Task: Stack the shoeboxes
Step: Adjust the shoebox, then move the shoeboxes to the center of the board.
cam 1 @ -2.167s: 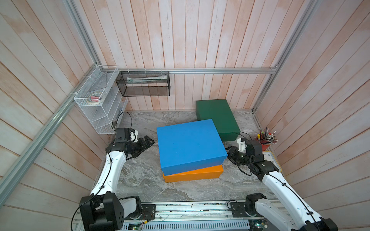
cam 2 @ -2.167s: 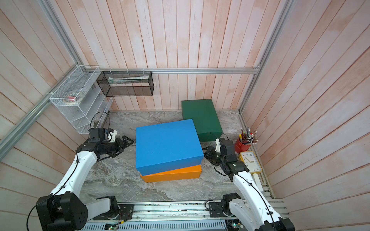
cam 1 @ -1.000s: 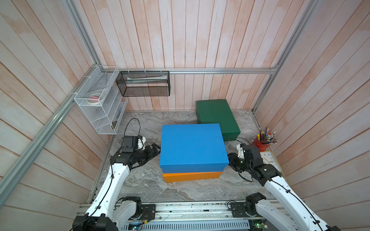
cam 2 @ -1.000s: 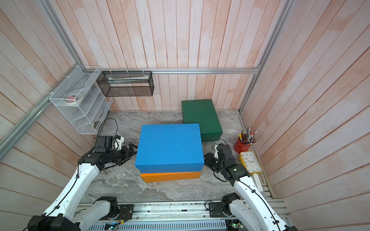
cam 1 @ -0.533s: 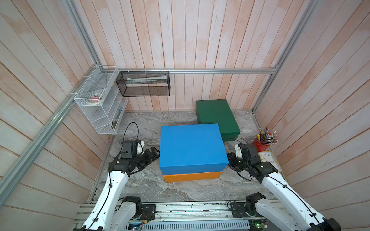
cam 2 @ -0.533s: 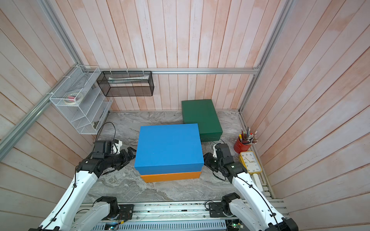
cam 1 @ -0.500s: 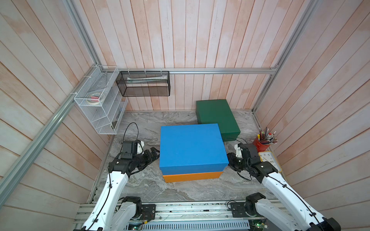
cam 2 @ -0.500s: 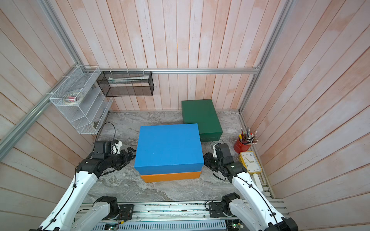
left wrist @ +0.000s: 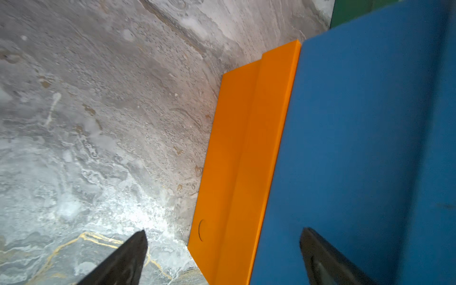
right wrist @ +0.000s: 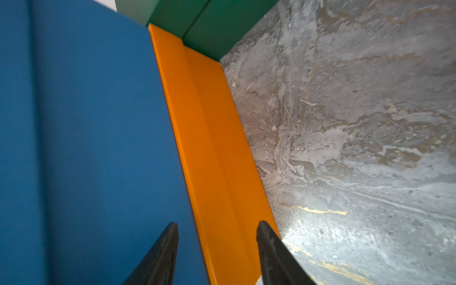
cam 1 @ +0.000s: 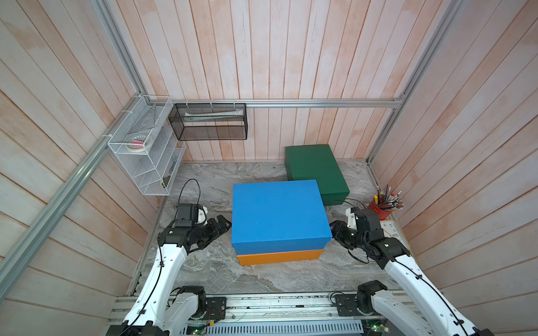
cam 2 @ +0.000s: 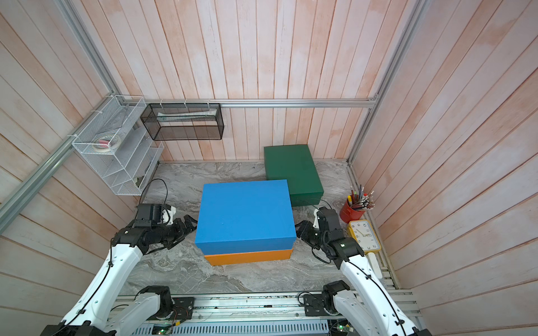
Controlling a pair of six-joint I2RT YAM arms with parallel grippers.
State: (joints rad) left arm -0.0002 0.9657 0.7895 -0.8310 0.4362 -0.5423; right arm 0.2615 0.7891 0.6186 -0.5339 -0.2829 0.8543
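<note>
Your blue shoebox (cam 1: 279, 213) now sits square on the orange shoebox (cam 1: 279, 257) at the centre of both top views. Two seconds ago it lay skewed across it; over the last half second neither has shifted. The green shoebox (cam 1: 316, 171) stays alone behind them, upper right of centre, against the back wall.

Your left gripper (cam 1: 222, 227) is at the blue box's left edge with its jaws spread wide and nothing between them. Your right gripper (cam 1: 334, 229) is at the right edge, jaws parted a little wider than a second ago, also empty. You cannot tell whether either touches the boxes.

The boxes rest on a grey marbled tabletop (cam 1: 203, 267). Pale wood plank walls enclose it, with a black mesh basket (cam 1: 211, 125) and a white wire rack (cam 1: 145, 151) at upper left. A red pencil cup (cam 1: 378, 209) and a yellow clock (cam 2: 364, 235) stand at the right edge.
</note>
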